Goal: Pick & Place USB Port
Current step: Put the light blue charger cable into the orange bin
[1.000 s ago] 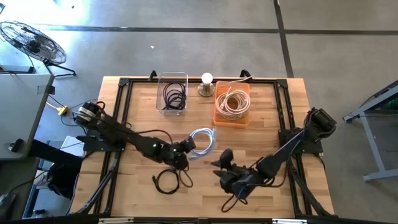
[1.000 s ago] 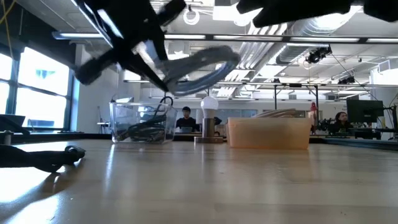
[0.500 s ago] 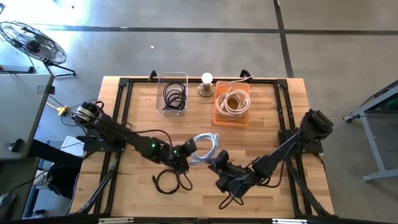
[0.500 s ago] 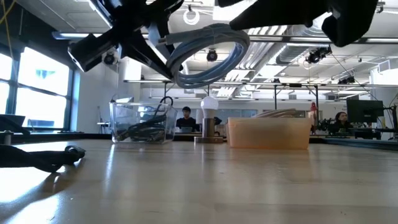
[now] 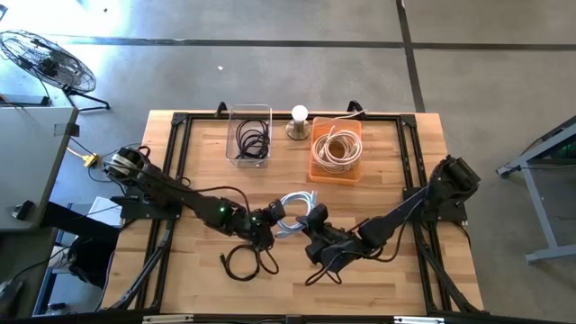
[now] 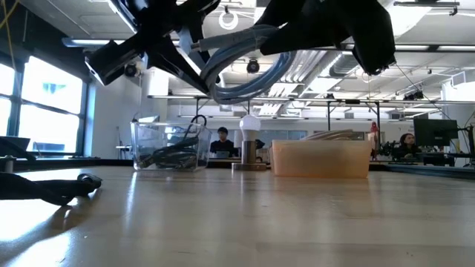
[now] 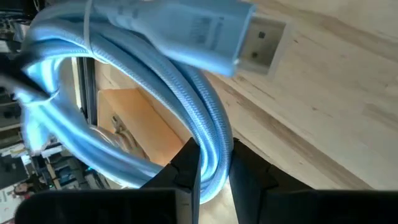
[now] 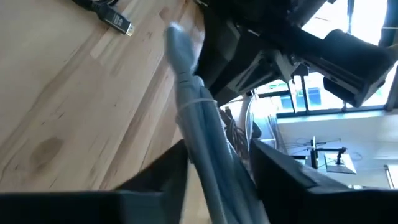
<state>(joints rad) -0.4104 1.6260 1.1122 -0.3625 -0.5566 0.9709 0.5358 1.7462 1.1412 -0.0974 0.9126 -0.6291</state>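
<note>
A coiled light-blue USB cable [image 5: 295,205] hangs clear of the table at its middle, with my left gripper [image 5: 273,216] shut on it. The silver USB plug [image 7: 258,40] sticks out from the top of the coil. My right gripper [image 5: 311,222] has come to the coil's right side. In the right wrist view its open fingers [image 8: 165,171] stand on either side of the tied bundle [image 8: 208,143]. In the low view the coil [image 6: 245,70] hangs high between both dark grippers. My left gripper pinches the bundled strands of the coil [image 7: 214,155] between its two fingers, on the coil's left side. The fingers come slanting down from the table's left and lie across the strands. The coil hangs lifted clear, tilted. Whether my right gripper touches the bundle I cannot tell.
A clear bin [image 5: 249,135] with a black cable and an orange bin [image 5: 336,148] with a white cable stand at the far edge, a small lamp [image 5: 299,121] between them. A loose black cable [image 5: 245,262] lies on the wood, near the front left.
My right gripper has moved toward the table's left and a little toward its far edge, rolling as it went, until its fingers flank the blue coil. The coil in my left gripper has tipped up a little and otherwise stayed in place.
</note>
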